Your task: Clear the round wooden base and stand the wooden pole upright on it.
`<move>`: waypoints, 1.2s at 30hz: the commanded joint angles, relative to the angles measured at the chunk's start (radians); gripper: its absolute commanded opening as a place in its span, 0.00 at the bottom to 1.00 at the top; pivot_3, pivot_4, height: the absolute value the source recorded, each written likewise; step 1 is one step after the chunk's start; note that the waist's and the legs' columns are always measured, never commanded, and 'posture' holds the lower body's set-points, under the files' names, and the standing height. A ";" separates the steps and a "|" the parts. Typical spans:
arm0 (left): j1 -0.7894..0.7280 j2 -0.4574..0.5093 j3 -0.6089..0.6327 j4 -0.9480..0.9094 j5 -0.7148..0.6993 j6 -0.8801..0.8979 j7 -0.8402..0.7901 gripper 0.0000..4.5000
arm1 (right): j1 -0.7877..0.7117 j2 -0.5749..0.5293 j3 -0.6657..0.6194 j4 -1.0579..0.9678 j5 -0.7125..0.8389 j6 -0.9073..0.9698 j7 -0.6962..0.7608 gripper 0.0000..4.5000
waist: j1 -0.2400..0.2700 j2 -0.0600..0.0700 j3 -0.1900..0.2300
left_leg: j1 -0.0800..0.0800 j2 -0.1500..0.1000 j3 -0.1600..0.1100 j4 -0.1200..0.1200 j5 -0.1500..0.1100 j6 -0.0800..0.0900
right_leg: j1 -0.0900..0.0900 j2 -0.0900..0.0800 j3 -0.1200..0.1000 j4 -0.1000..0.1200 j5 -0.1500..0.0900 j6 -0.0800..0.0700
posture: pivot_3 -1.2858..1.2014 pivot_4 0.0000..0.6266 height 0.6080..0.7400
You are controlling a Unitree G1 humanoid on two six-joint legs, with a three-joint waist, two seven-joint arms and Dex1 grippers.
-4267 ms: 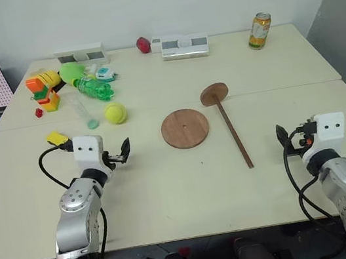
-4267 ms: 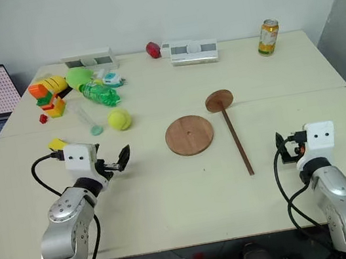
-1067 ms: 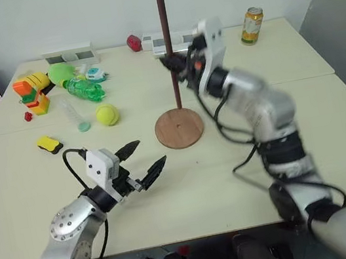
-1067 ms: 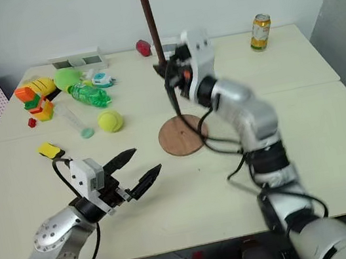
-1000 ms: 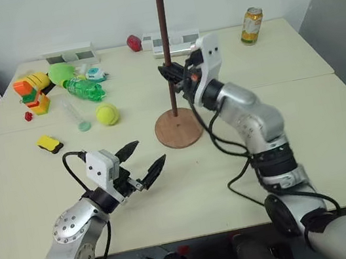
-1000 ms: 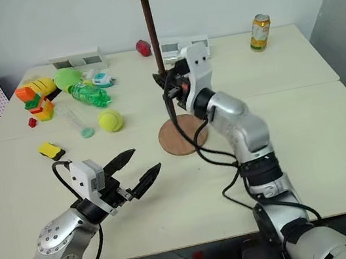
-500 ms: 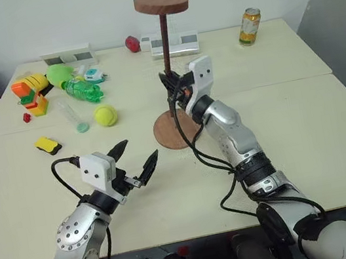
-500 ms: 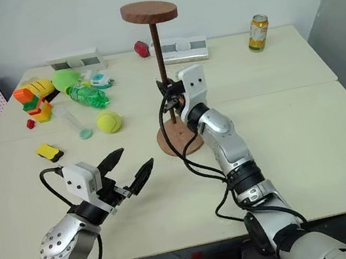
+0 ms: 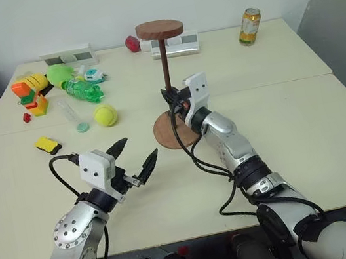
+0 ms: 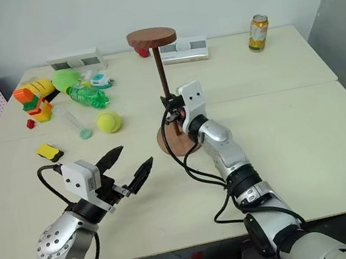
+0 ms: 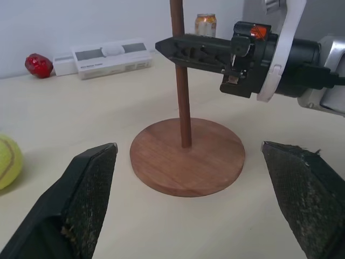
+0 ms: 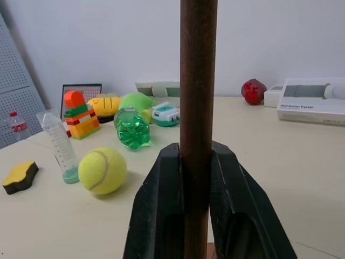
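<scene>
The round wooden base lies flat at the table's middle, with nothing else on it. The wooden pole is held upright just above the base's centre, its small disc at the top. In the left wrist view the pole's lower end is just above the middle of the base. My right gripper is shut on the pole low down, just above the base; the right wrist view shows its fingers pressed to both sides of the pole. My left gripper hovers open, empty, to the near left of the base.
A tennis ball, a clear tube, a green bottle, toy blocks and a yellow sponge lie on the left. A white box, a red object and a can stand at the back.
My right gripper has stood the pole upright, so the pole's disc is at the top and its foot now hovers just above the base. The left gripper has moved.
</scene>
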 commanded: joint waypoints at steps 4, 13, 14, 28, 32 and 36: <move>0.004 0.014 0.024 -0.051 -0.006 -0.011 0.003 1.00 | -0.001 0.038 -0.002 0.056 -0.022 -0.126 -0.003 0.06 | 0.000 0.000 0.000 | 0.000 0.000 0.000 0.000 0.000 0.000 | 0.000 0.000 0.000 0.000 0.000 0.000 | 0.52 0.24 1.00; 0.010 0.019 0.029 -0.066 -0.013 -0.003 0.006 1.00 | -0.027 0.048 -0.012 0.138 -0.035 -0.208 -0.011 0.06 | 0.000 0.000 0.000 | 0.000 0.000 0.000 0.000 0.000 0.000 | 0.000 0.000 0.000 0.000 0.000 0.000 | 0.52 0.24 1.00; 0.011 0.020 0.030 -0.067 -0.013 -0.003 0.007 1.00 | -0.027 0.051 -0.011 0.142 -0.035 -0.212 -0.012 0.06 | 0.000 0.000 0.000 | 0.000 0.000 0.000 0.000 0.000 0.000 | 0.000 0.000 0.000 0.000 0.000 0.000 | 0.52 0.24 1.00; 0.031 0.023 0.038 -0.093 -0.020 0.004 0.016 1.00 | -0.022 0.068 0.008 0.210 -0.054 -0.300 -0.014 0.06 | 0.001 0.000 0.000 | 0.001 0.000 0.000 0.000 0.000 0.000 | 0.001 0.000 0.000 0.000 0.000 0.000 | 0.52 0.24 1.00; 0.027 0.022 0.034 -0.093 -0.020 0.006 0.019 1.00 | -0.011 0.071 0.024 0.219 -0.066 -0.319 -0.016 0.06 | 0.001 0.000 0.000 | 0.001 0.000 0.000 0.000 0.000 0.000 | 0.001 0.000 0.000 0.000 0.000 0.000 | 0.52 0.24 1.00; 0.028 0.024 0.033 -0.092 -0.021 0.006 0.020 1.00 | 0.011 0.069 0.058 0.214 -0.089 -0.288 0.005 0.06 | 0.000 0.000 0.000 | 0.001 0.000 0.000 0.000 0.000 0.000 | 0.001 0.000 0.000 0.000 0.000 0.000 | 0.52 0.24 1.00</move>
